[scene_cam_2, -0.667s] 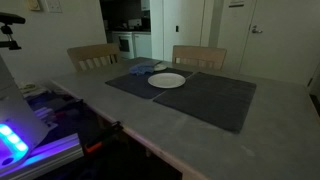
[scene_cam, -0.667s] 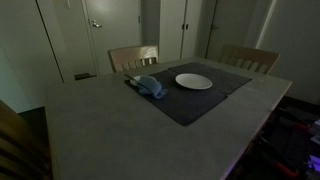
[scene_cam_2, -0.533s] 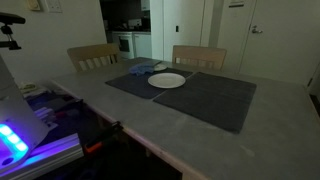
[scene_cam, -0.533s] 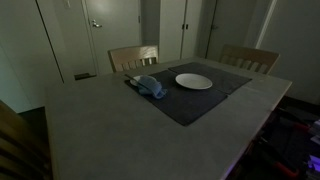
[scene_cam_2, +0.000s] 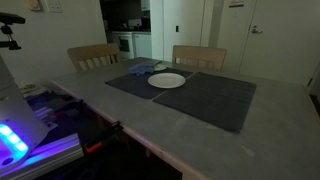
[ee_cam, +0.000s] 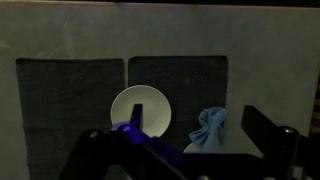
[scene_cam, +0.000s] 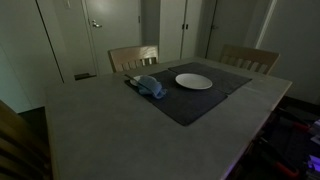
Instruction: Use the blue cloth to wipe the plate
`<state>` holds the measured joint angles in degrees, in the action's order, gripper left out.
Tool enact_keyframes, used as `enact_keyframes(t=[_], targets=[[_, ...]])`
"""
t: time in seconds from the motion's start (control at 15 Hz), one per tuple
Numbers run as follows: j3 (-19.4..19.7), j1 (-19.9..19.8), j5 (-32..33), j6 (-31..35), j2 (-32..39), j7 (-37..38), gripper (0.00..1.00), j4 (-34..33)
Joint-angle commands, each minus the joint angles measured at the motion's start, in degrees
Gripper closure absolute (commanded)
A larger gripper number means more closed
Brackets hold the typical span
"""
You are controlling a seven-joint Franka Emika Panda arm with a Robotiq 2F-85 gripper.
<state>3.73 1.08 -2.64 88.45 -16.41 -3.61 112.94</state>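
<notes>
A white plate (scene_cam: 194, 81) sits on a dark placemat (scene_cam: 200, 103) on the grey table; it also shows in the other exterior view (scene_cam_2: 167, 80) and the wrist view (ee_cam: 140, 108). A crumpled blue cloth (scene_cam: 150, 86) lies on the mat right beside the plate, seen dimly in an exterior view (scene_cam_2: 144, 68) and clearly in the wrist view (ee_cam: 210, 128). My gripper (ee_cam: 194, 112) is open and empty, high above the table, with the cloth and the plate's edge between its dark fingers. The arm's base shows at the left edge of one exterior view.
A second dark placemat (scene_cam_2: 222, 100) lies beside the first. Two wooden chairs (scene_cam: 133, 58) (scene_cam: 249, 58) stand at the table's far side. The table edge (scene_cam: 250, 135) drops off toward equipment with a blue-purple light (scene_cam_2: 12, 138). Doors stand behind.
</notes>
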Motion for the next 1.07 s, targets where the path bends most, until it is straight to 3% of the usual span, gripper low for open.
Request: enact_keyframes(t=[0.0, 0.53, 1.0], targets=[[-0.95, -0.55, -0.01, -0.44, 0.62, -0.29, 0.00, -0.82], [-2.82, 0.45, 0.12, -1.02, 4.66, -0.65, 0.00, -3.91], [-4.96, 1.52, -0.05, -0.97, 13.32, -1.22, 0.00, -9.58]])
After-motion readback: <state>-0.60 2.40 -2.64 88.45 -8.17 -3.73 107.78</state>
